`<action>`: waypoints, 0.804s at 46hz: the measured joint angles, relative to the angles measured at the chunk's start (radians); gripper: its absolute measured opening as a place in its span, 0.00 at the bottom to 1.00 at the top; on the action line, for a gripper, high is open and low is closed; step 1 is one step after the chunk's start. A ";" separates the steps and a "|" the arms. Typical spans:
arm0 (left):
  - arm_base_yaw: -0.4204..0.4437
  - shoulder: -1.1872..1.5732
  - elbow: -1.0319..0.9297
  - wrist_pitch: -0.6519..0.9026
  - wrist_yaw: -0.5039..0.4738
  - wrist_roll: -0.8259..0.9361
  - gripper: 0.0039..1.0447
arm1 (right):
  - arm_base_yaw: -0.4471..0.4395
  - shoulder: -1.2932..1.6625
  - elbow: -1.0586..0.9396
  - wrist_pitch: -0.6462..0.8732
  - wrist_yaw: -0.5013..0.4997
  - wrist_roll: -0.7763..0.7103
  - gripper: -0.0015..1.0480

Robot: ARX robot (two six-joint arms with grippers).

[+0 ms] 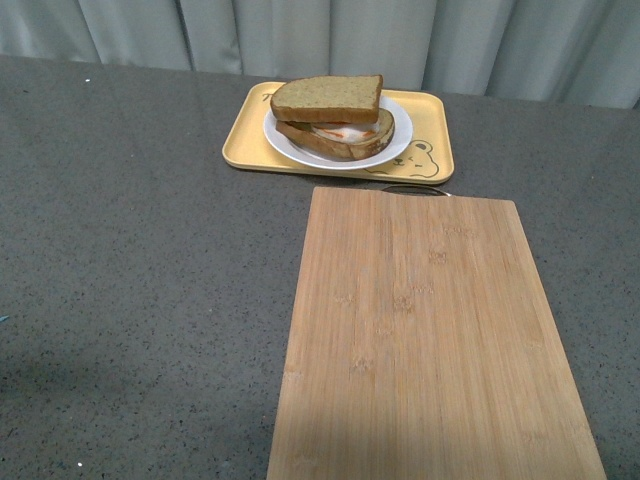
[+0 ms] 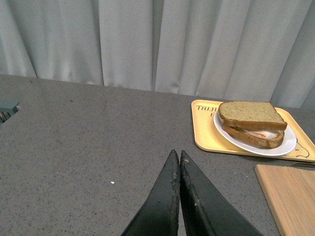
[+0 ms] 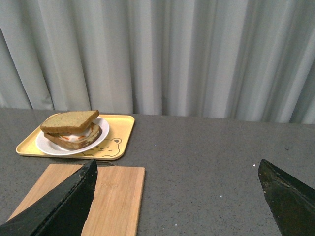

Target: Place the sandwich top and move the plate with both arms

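Sandwich top already lies on the stacked sandwich, so my judgement is that the placing step is done and what remains is to shift the plate with both arms

Starting at the left gripper: its two dark fingers are pressed together tip to tip, holding nothing, and it hangs over bare grey table. From it the sandwich lies ahead and toward the robot's right, well apart. The right gripper stands with its fingers spread wide, also empty; from it the sandwich lies ahead and toward the robot's left, beyond the far end of the wooden cutting board. Neither arm shows in the front view, so both are drawn back toward the robot

Further out, the plate sits inside the yellow tray, taking up most of the tray's middle, with the bear drawing showing at the tray's near right corner. The tray lies at the far side of the table, close before the grey curtain, its long axis across the robot's view. The cutting board lies just nearer than the tray, its long axis running away from the robot

The plate is slightly right of the robot's centre line, so the right arm looks a little nearer, though I can't settle this. Each arm would have to reach forward and inward to take opposite rims
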 joint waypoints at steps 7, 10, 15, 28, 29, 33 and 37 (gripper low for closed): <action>0.000 -0.156 -0.033 -0.119 0.002 0.000 0.03 | 0.000 0.000 0.000 0.000 0.000 0.000 0.91; 0.000 -0.194 -0.040 -0.148 0.002 0.000 0.03 | 0.000 0.000 0.000 0.000 0.000 0.000 0.91; 0.000 -0.270 -0.051 -0.214 0.002 0.000 0.03 | 0.000 0.000 0.000 0.000 0.000 0.000 0.91; 0.000 -0.432 -0.053 -0.356 0.002 0.000 0.03 | 0.000 0.000 0.000 0.000 0.000 0.000 0.91; 0.000 -0.439 -0.053 -0.362 0.002 0.000 0.03 | 0.000 0.000 0.000 0.000 0.000 0.000 0.91; 0.000 -0.484 -0.053 -0.405 0.002 0.000 0.03 | 0.000 0.000 0.000 0.000 0.000 0.000 0.91; 0.000 -0.528 -0.053 -0.446 0.002 0.000 0.03 | 0.000 0.000 0.000 0.000 0.000 0.000 0.91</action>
